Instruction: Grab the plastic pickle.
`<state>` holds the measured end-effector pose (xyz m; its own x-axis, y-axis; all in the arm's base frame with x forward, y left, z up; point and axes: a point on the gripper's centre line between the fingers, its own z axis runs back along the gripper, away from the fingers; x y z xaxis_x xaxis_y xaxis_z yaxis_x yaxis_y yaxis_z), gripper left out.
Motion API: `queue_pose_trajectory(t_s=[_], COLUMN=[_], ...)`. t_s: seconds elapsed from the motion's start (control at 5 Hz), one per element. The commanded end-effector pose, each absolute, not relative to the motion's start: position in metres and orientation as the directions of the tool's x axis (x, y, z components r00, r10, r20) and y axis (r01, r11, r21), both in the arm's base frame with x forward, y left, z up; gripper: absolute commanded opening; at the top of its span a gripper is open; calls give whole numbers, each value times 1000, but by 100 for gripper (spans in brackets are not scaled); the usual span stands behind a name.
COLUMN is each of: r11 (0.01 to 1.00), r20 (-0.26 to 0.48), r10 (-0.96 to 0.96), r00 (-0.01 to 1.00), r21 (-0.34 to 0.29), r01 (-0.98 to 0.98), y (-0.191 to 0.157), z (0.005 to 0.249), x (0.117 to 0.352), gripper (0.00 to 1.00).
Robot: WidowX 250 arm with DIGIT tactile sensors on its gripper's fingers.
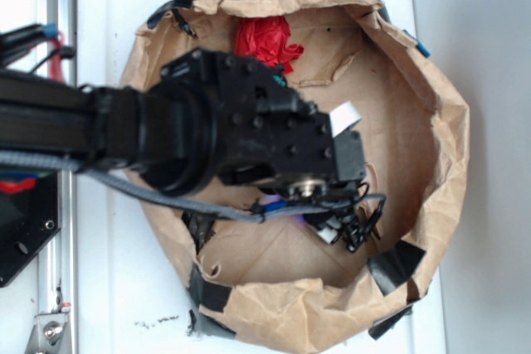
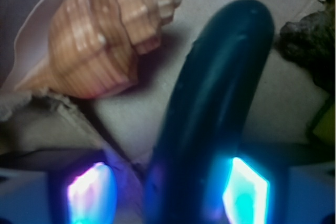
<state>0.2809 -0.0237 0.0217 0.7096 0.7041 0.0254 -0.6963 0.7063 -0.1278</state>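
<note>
Claw [image 2: 168,190] fingers straddle the plastic pickle [image 2: 210,114] in the wrist view, contact unclear, so I cannot tell the grip. A tan seashell [image 2: 100,45] lies beside it. Overhead, the arm [image 1: 207,134] hides both inside the paper bag [image 1: 431,122].

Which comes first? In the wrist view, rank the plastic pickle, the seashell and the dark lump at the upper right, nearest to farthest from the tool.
1. Plastic pickle: between the tool's lit fingertips, centre.
2. Seashell: upper left, beside the pickle.
3. Dark lump: far upper right; close to the seashell's rank, hard to call.
</note>
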Motion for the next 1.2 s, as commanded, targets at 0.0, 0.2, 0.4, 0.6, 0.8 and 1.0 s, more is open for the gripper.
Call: queue_pose_trajectory(t_s=[0.0, 0.2, 0.4, 0.6, 0.8, 1.0], r11=[704, 706, 723, 768, 831, 855], r20=[80, 76, 42, 52, -12, -23], r10=[708, 705, 678, 625, 543, 511], r00=[702, 705, 734, 779, 840, 859], r21=[-160, -167, -220, -221, -136, -83], r01=[-692, -688, -655, -601, -539, -511], y=[-19, -18, -18, -12, 3, 16], z=[30, 34, 60, 94, 120, 145], x=[289, 289, 277, 259, 246, 239], gripper=[0, 0, 0, 0, 0, 0])
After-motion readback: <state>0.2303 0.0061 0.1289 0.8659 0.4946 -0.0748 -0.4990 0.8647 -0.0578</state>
